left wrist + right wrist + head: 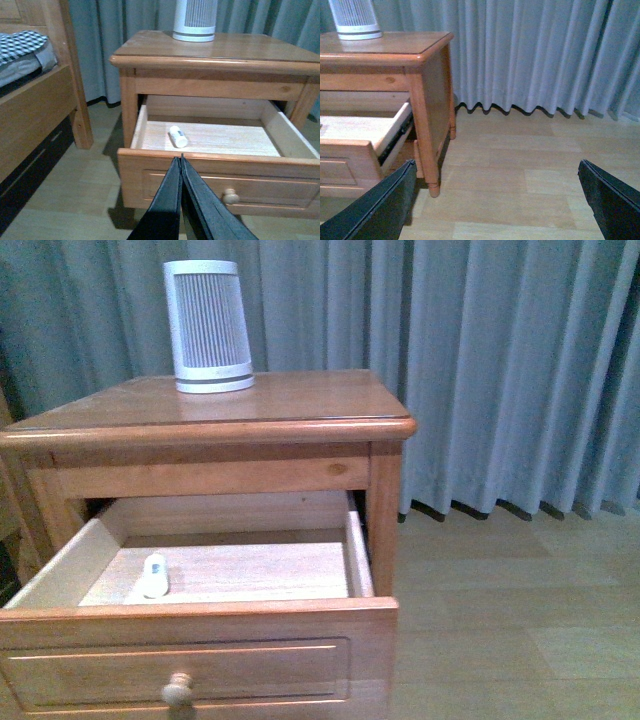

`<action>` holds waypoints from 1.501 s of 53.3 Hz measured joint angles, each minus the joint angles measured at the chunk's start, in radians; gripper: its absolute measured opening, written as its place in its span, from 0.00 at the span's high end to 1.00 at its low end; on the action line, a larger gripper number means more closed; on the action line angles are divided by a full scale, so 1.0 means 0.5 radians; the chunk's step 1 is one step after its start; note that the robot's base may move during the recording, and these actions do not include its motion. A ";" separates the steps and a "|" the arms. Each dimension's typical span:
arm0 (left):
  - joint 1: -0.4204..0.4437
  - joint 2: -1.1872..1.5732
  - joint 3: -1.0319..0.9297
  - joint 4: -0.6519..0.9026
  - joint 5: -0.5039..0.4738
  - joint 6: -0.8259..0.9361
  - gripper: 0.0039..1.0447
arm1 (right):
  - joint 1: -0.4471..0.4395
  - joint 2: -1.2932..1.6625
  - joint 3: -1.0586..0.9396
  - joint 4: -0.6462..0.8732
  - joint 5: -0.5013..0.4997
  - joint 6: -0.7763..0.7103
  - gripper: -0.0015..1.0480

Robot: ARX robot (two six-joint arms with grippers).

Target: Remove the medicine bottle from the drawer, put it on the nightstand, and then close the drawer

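- The medicine bottle is pictured lying on its side on the pale floor of the drawer, toward the robot's left and near the front panel. Nothing else can be made out inside.
- The drawer is shown pulled well out of the nightstand, with its round knob facing the robot.
- The bottle is judged to be light, rigid and smooth-skinned. Being round, it is thought liable to roll or slip from a careless pinch.
- A hold across the middle of the body, with the fingers set square to its length and only modest force, is judged safest. The cap end is judged a poorer place to grip.
- The left gripper is seen with its fingers pressed flat together and nothing between them. It is poised outside the drawer front, in line with the bottle. It is judged that the fingers must be parted before any grasp.
- The right gripper is shown spread wide and empty, over the plank floor beside the nightstand, well apart from the bottle.
- A tall white ribbed device is seen toward the back of the nightstand top. The bare glossy wood in front of it is judged roomy enough for the bottle.
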 joint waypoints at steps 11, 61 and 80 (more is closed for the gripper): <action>0.000 -0.113 -0.083 -0.017 -0.002 0.001 0.98 | 0.000 0.000 0.000 0.000 -0.005 0.000 0.07; -0.002 -0.515 -0.083 -0.429 -0.004 0.001 0.66 | 0.473 2.724 1.861 0.306 -0.169 0.127 0.07; -0.002 -0.515 -0.083 -0.429 -0.004 0.002 0.06 | 0.755 3.989 2.779 -0.082 0.069 0.103 0.07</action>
